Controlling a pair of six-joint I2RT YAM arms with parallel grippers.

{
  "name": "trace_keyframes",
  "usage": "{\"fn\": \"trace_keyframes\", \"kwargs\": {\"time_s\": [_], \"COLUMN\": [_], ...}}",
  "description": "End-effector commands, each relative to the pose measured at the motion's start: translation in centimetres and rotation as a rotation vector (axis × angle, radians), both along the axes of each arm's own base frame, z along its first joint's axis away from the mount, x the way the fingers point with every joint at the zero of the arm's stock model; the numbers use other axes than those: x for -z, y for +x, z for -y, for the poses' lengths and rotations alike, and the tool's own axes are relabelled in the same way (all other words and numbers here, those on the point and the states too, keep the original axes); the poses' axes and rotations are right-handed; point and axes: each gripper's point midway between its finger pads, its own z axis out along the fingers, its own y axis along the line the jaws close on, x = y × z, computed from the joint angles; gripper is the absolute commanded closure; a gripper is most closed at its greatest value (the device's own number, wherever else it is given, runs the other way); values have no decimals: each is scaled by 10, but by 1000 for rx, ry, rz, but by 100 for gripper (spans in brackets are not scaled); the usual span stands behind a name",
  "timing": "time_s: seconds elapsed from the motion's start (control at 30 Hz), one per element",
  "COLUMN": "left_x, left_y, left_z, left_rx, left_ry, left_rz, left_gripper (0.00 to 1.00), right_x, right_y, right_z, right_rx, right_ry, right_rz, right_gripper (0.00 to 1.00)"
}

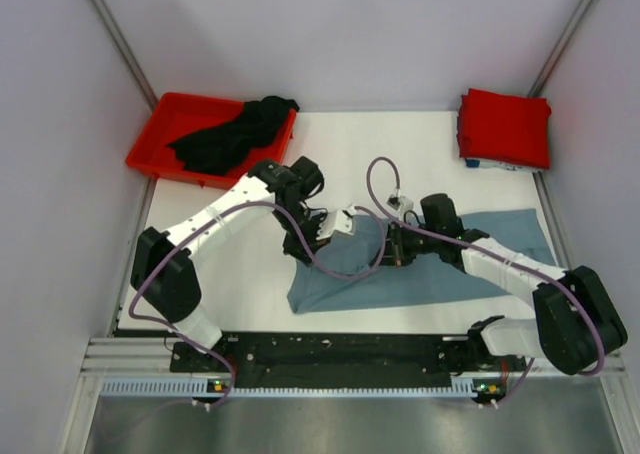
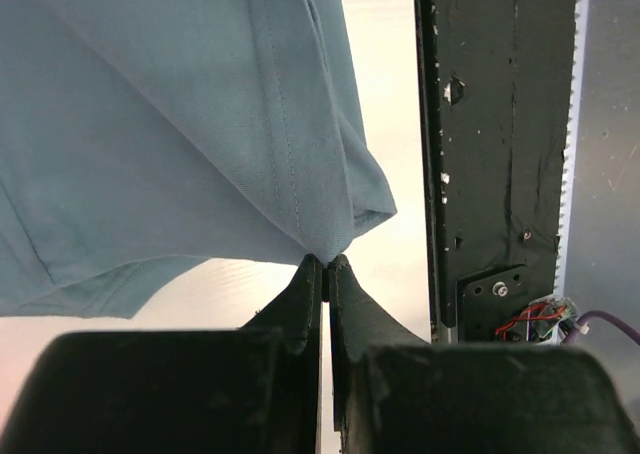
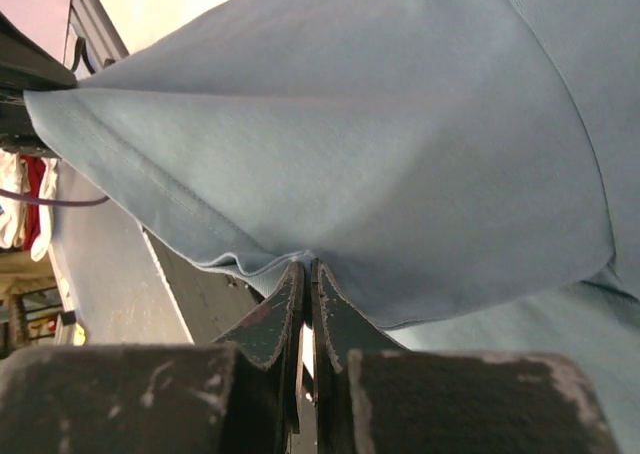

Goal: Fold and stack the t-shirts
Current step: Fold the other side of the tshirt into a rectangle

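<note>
Folding grey-blue t-shirt (image 1: 440, 264) under way: left gripper (image 2: 327, 264), right gripper (image 3: 308, 266) both pinched closed on its edge; red t-shirt (image 1: 505, 126) folded aside; black t-shirt (image 1: 235, 134) unfolded in bin (image 1: 160, 129).

the grey-blue t-shirt (image 1: 400, 286) is showing plain; beyond it a black t-shirt (image 1: 235, 134) is draping a red bin (image 1: 160, 139), a red t-shirt (image 1: 505, 126) glowing bright.

One camera looks down from above; both wrist cameras closely share the grey-blue t-shirt (image 2: 180, 114).
</note>
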Motion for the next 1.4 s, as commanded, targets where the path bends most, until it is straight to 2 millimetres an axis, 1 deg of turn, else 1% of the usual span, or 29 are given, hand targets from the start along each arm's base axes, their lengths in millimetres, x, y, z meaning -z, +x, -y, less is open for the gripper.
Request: {"fn": "trace_keyframes", "kwargs": {"time_s": [0.0,0.1,0.17,0.23,0.3,0.37,0.47,0.57,0.6,0.63,0.67,0.7,0.73,0.8,0.9,0.97,1.03,1.1,1.17,1.2,1.27,1.3,1.37], "left_x": [-9,0,7,13,10,-1,-31,-63,-72,-81,-90,-98,-106,-122,-142,-145,-143,-134,-120,-112,-95,-88,-66], "left_y": [-45,-50,-49,-34,-6,29,84,127,138,152,161,173,180,186,184,175,155,130,99,83,57,48,27], "left_z": [-19,-19,-18,-15,-9,-4,-1,1,2,1,2,-4,-7,-7,-6,-4,2,5,5,1,-7,-13,-24], "left_rx": [82,102,104,60,-12,-110,-246,-340,-360,-388,-407,-438,-457,-458,-447,-408,-342,-261,-174,-138,-79,-64,-37], "left_ry": [30,45,59,87,108,115,101,76,68,64,55,78,83,76,46,30,-3,-20,-28,-14,24,42,95], "left_rz": [-147,-163,-165,-113,-4,127,335,522,573,639,684,752,792,839,858,825,748,652,530,468,360,323,226], "left_gripper": [100,100,100,100,100,100,100,100,100,100,100,100,100,100,100,100,100,100,100,100,100,100,100], "right_x": [-3,5,5,3,-12,-33,-62,-81,-88,-91,-95,-98,-100,-105,-107,-106,-105,-103,-99,-96,-88,-82,-69], "right_y": [-8,-6,-4,2,15,29,52,76,83,89,93,96,99,100,99,97,93,88,81,76,65,59,46], "right_z": [-5,-2,-3,-3,-3,-4,-3,0,0,0,0,0,1,1,1,3,3,4,6,6,6,6,8], "right_rx": [-10,15,16,31,54,80,132,176,183,192,195,197,198,197,189,186,179,171,158,146,119,106,86], "right_ry": [42,17,16,-3,-10,8,10,-8,-11,-16,-16,-17,-17,-14,-16,-18,-16,-19,-22,-21,-16,-16,-18], "right_rz": [-12,-25,-29,-17,31,79,151,227,247,254,259,262,269,279,287,286,281,277,267,256,223,201,152], "right_gripper": [100,100,100,100,100,100,100,100,100,100,100,100,100,100,100,100,100,100,100,100,100,100,100]}}
